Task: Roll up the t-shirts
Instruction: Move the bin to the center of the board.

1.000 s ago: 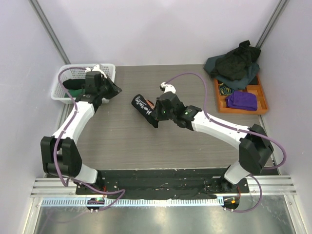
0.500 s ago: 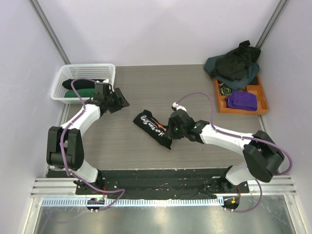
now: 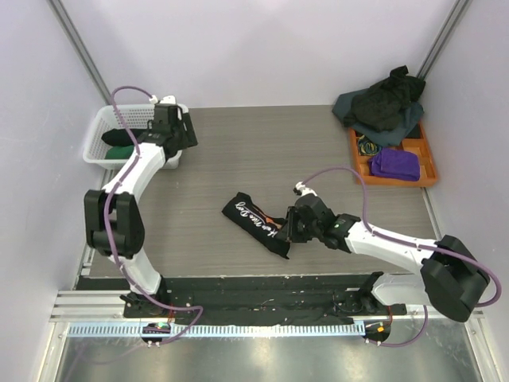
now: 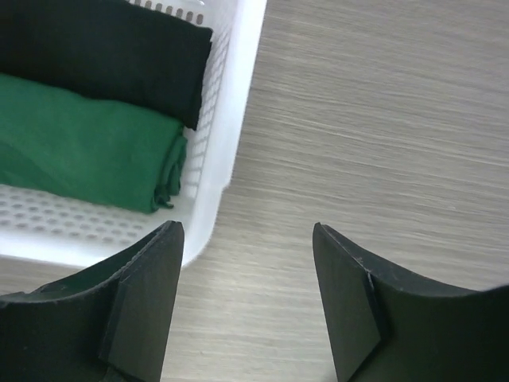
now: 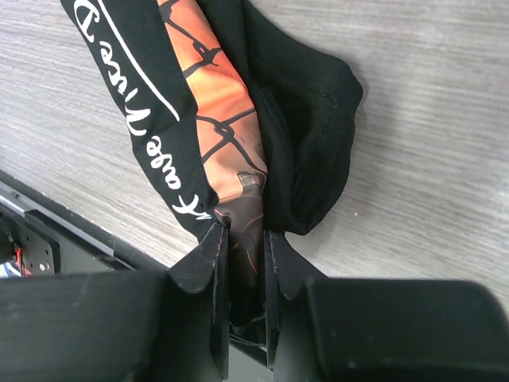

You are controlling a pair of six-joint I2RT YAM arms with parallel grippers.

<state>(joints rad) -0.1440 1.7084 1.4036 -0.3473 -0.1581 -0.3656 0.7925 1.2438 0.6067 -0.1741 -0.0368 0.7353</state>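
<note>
A black t-shirt with white script and an orange print lies bunched in a long strip on the table. My right gripper is shut on its near end, and the right wrist view shows the printed fabric pinched between the fingers of this gripper. Beside the basket's right rim my left gripper stands open over bare table, nothing between its fingers. A rolled green t-shirt and a rolled black one lie in the white basket. More dark t-shirts are heaped at the back right.
The white lattice basket stands at the back left. An orange compartment tray at the right edge holds a purple cloth. A black rail runs along the near edge, close to the right gripper.
The left gripper opened and swung back beside the basket's right rim. The right gripper dragged the printed t-shirt toward the near edge and rightward.
</note>
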